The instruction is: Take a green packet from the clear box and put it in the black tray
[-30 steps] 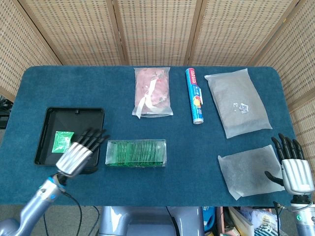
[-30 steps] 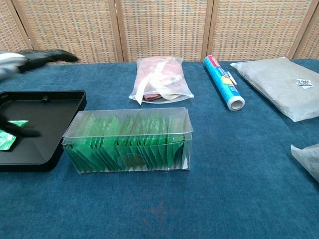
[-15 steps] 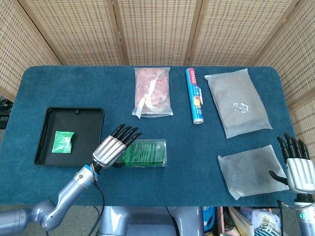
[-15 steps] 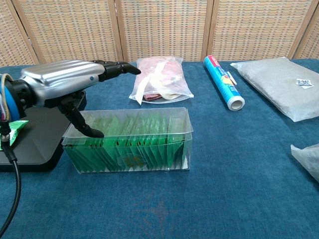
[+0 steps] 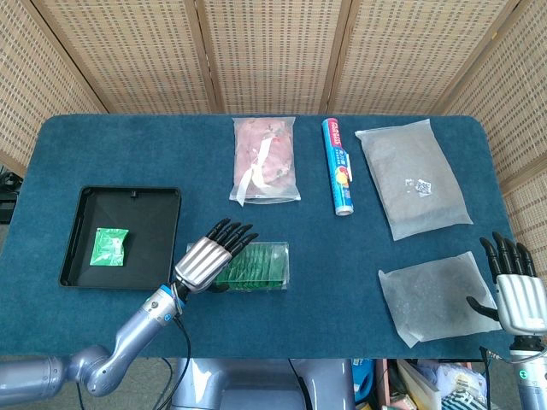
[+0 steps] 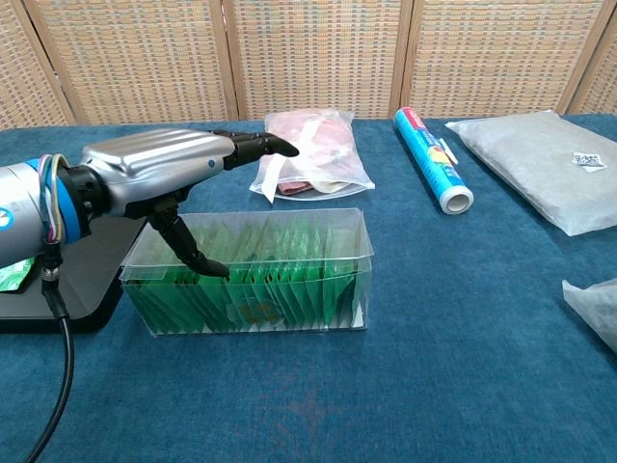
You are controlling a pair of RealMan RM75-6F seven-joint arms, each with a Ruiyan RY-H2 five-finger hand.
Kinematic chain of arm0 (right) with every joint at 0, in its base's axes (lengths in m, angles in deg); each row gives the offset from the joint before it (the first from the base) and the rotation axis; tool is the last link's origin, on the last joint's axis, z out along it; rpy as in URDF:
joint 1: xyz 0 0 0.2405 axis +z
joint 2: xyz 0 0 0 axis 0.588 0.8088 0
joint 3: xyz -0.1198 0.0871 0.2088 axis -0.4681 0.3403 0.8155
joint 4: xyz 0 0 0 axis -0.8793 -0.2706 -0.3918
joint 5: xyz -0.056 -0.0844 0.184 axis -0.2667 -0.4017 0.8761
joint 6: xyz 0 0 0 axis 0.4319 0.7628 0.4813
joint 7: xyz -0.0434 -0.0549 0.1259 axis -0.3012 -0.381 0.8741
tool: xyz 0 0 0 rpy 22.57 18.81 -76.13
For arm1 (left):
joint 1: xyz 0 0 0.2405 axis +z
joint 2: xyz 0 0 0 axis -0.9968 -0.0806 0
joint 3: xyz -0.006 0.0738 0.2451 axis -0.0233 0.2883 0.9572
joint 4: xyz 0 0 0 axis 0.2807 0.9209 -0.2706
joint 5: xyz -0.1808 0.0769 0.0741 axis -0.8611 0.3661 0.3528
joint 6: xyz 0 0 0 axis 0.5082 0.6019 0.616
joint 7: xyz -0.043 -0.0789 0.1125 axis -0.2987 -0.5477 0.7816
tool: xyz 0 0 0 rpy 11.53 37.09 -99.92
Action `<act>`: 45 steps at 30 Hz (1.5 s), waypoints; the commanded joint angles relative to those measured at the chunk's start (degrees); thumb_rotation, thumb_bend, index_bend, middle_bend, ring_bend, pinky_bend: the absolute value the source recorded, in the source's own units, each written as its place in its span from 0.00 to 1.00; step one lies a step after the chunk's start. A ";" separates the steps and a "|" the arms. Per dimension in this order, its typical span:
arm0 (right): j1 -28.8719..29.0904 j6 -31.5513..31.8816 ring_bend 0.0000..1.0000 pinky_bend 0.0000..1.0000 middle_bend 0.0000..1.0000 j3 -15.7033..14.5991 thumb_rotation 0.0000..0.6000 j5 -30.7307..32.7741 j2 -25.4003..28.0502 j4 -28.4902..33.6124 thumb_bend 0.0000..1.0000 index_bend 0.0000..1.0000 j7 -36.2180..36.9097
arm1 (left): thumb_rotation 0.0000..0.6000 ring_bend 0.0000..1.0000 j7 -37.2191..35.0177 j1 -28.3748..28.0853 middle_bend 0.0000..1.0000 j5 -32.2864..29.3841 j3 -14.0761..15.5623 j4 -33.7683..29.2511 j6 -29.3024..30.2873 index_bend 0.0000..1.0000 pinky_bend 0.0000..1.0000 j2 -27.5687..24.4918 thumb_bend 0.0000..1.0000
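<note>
The clear box (image 5: 256,266) (image 6: 289,270) stands near the table's front middle, filled with several upright green packets (image 6: 280,285). My left hand (image 5: 208,259) (image 6: 169,164) hovers over the box's left end, fingers spread, with the thumb pointing down above the packets; it holds nothing. The black tray (image 5: 149,213) (image 6: 106,289) lies left of the box, and one green packet (image 5: 110,246) lies flat in it. My right hand (image 5: 517,290) rests open at the table's front right corner, beside a clear bag.
At the back lie a pink bagged item (image 5: 266,159), a blue and white roll (image 5: 338,166) and a large grey bag (image 5: 412,175). A smaller clear bag (image 5: 432,295) lies front right.
My left hand has swung from over the tray's right edge to above the clear box's left end, thumb lowering towards the packets. The right hand has barely shifted.
</note>
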State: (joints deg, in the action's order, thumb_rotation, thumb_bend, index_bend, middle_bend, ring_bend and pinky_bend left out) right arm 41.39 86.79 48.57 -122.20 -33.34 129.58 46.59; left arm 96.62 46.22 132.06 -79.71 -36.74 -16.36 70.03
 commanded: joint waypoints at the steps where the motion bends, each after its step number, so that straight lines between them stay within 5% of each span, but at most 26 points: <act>1: 0.06 -0.24 0.00 0.00 0.00 -0.04 1.00 0.09 0.02 -0.09 0.00 0.00 0.22 | 1.00 0.00 1.76 -0.96 0.00 -1.52 0.21 1.15 0.20 0.00 0.00 1.56 0.17; 10: 0.04 -0.31 0.00 0.00 0.00 0.07 1.00 0.33 0.09 -0.29 0.00 0.00 0.74 | 1.00 0.00 3.67 -2.07 0.00 -3.57 0.50 2.12 1.45 0.02 0.00 3.02 0.28; 24: 0.24 -1.26 0.00 0.00 0.00 0.03 1.00 0.84 0.13 -0.67 0.00 0.00 1.79 | 1.00 0.00 1.28 -2.82 0.00 -6.81 -1.29 -0.58 3.11 0.08 0.00 0.03 0.29; 34: 0.38 -1.62 0.00 0.00 0.00 -0.12 1.00 0.87 -0.01 -0.78 0.00 0.00 1.54 | 1.00 0.00 -0.58 -5.11 0.00 -18.60 -5.67 -2.26 0.89 0.13 0.00 -4.22 0.29; 45: 0.53 -2.08 0.00 0.00 0.00 -0.27 1.00 1.07 -0.32 -0.97 0.00 0.00 1.04 | 1.00 0.00 -6.54 -8.25 0.00 -29.65 -7.26 -2.77 -5.79 0.23 0.00 -8.34 0.29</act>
State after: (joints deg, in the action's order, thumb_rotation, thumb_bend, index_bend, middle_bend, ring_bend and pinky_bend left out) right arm 41.92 84.71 48.30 -121.14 -33.67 128.62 47.63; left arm 91.46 38.67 103.78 -86.60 -39.49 -20.86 62.59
